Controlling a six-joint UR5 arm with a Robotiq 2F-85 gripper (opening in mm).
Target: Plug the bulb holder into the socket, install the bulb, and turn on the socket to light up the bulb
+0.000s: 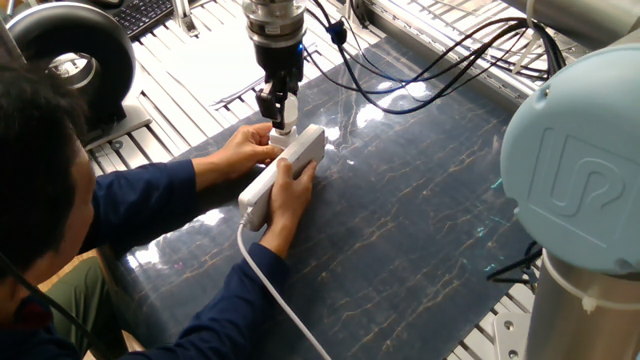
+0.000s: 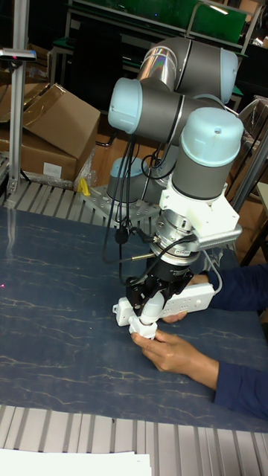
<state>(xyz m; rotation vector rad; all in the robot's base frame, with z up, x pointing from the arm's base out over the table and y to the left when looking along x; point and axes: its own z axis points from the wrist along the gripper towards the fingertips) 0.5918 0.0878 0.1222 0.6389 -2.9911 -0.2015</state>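
Nearest the fixed camera sits a person [image 1: 40, 200] in dark blue sleeves, leaning over the desk [image 1: 420, 230], a dark marbled surface. A white cable [image 1: 275, 295] runs from the near end of the socket [image 1: 283, 172] past the person's forearm. The socket is held tilted off the desk; one hand [image 1: 290, 190] grips its near half from the side, the other hand [image 1: 243, 148] holds the bulb holder beside it. In the tall view that hand [image 2: 173, 355] cups the bulb holder [image 2: 143, 326], which stands just beside the socket's end [image 2: 123, 311]; whether its prongs are seated cannot be told. The bulb [image 2: 151, 306] stands upright on the holder, beside the socket's far end. The gripper [image 1: 277, 108] comes straight down over it, jaws clamped on the bulb's upper part. Behind the socket, black cables [image 1: 420, 70] loop over the desk's far edge.
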